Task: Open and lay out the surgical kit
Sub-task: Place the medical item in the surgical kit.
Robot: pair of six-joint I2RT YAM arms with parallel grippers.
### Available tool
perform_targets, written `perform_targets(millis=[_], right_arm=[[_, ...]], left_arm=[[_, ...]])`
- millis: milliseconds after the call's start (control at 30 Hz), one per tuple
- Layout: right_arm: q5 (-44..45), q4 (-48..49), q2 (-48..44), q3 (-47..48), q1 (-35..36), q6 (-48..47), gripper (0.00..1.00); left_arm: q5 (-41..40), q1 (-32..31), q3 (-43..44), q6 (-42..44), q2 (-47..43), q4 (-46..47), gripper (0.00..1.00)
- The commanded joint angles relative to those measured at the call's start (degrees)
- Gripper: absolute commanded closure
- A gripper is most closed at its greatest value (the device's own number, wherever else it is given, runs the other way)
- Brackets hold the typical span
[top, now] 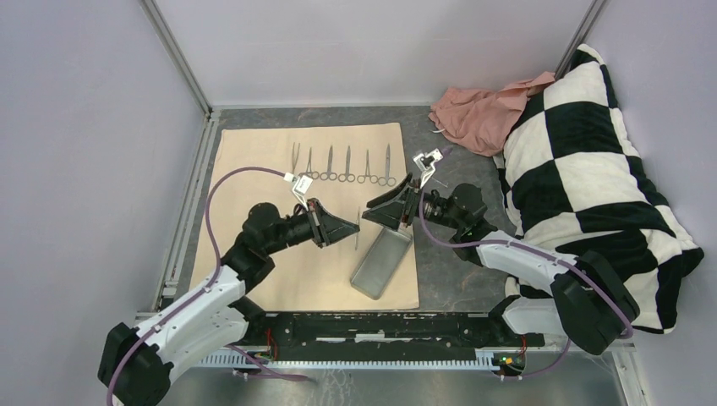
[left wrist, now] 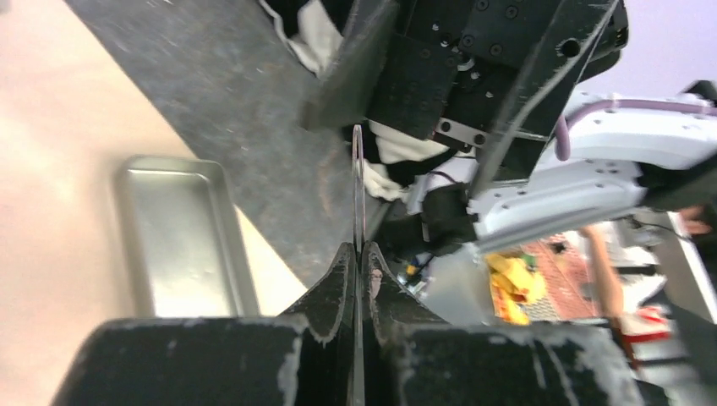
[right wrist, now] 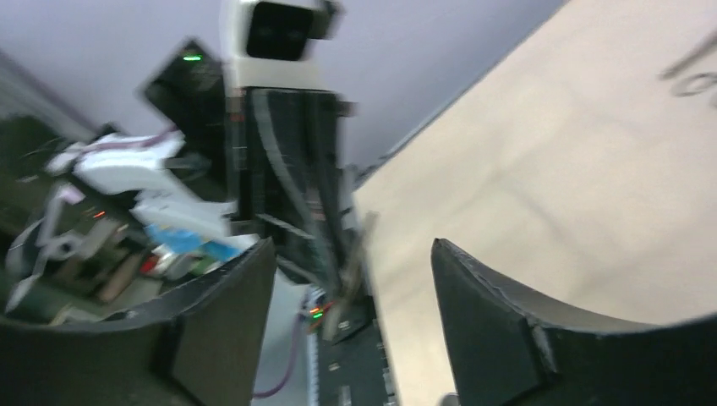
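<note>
Left pincer point(left wrist: 356, 254) clamping slim instrument point(left wrist: 358, 182), steel tray point(left wrist: 182, 245) on cloth point(top: 254, 169)

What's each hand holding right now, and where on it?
Left hand pinches a slim silver steel instrument around its mid-length, edge-on. Right hand is open, holding nothing.
</note>
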Motion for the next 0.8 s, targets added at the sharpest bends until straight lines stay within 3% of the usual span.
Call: perform_targets(millis=[0, 100, 267, 400, 500, 600, 767], right_arm=[[8.57, -13.43, -2.03, 3.28, -3.48, -17.08, 0.2], [19.22, -18.3, -1.46, 6.0, -4.82, -26.1, 0.12], [31.84, -17.53, 5.12, 13.52, -6.94, -36.72, 0.09], [29.67, -12.3, 10.79, 15.47, -11.84, -38.91, 0.09], [28.31, -5.28, 13.97, 11.12, -13.13, -41.42, 0.09], [26.69, -0.94, 17.66, 8.85, -13.19, -45.18, 0.09], [25.47, -1.29, 18.14, 9.36, -13.59, -48.11, 0.09]], left_arm=[[-9.5, -0.1, 11.62, 18.72, -1.98, -24.35, 0.98], [-15.42, -0.02, 17.65, 27.31, 0.87, -33.75, 0.98], [-26.94, 1.51, 24.59, 39.38, 8.8, -39.09, 0.98], [-38.23, 7.69, 34.2, 43.06, 19.53, -43.91, 0.98], [-38.73, 15.53, 42.35, 45.08, 30.06, -44.4, 0.98], [-44.14, 18.85, 49.86, 48.5, 40.39, -42.46, 0.98], [-47.42, 23.62, 62.1, 50.12, 56.38, -44.42, 0.98]])
